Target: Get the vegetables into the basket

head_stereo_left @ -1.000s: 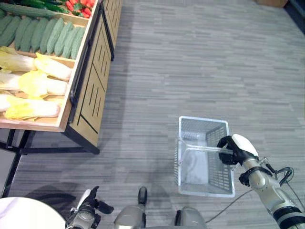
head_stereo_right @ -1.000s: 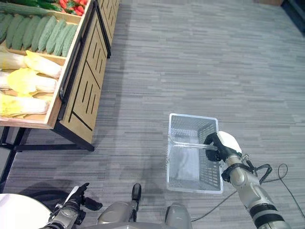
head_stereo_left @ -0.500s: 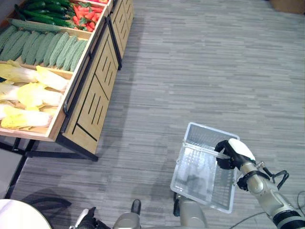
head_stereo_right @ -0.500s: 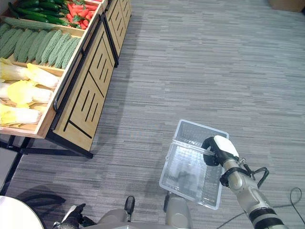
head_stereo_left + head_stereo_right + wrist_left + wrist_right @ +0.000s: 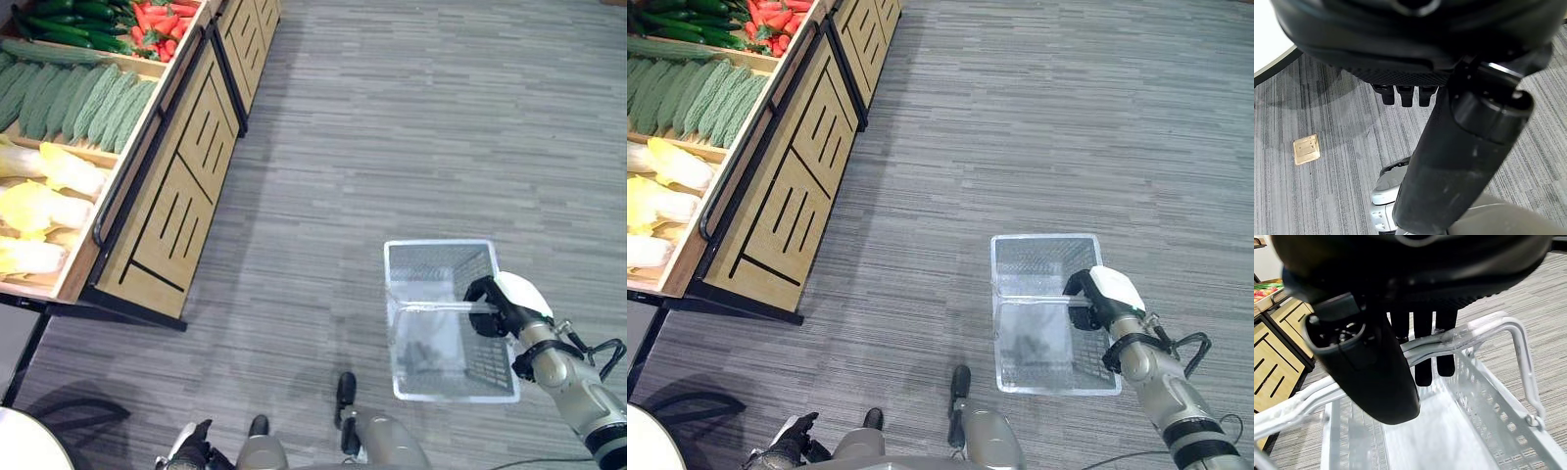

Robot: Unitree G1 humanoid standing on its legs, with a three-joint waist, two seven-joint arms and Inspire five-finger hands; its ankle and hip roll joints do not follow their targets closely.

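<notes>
The clear plastic basket [image 5: 441, 323] is carried by its handle [image 5: 1459, 338], around which the right hand [image 5: 502, 305] fingers [image 5: 1422, 347] are curled. The left hand [image 5: 191, 452], at 7 o'clock, is seen with fingers open and holding nothing. The basket is best kept level and brought toward the vegetable shelf [image 5: 88, 127] at 10 o'clock.

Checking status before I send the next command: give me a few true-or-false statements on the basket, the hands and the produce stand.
1. The right hand is curled round the handle of the basket. True.
2. The basket holds a cabbage. False: no vegetable lies in it.
3. The left hand grips a cucumber. False: it hangs low by the robot, holding nothing.
4. The red peppers lie on the wooden stand to the robot's left. True.
</notes>
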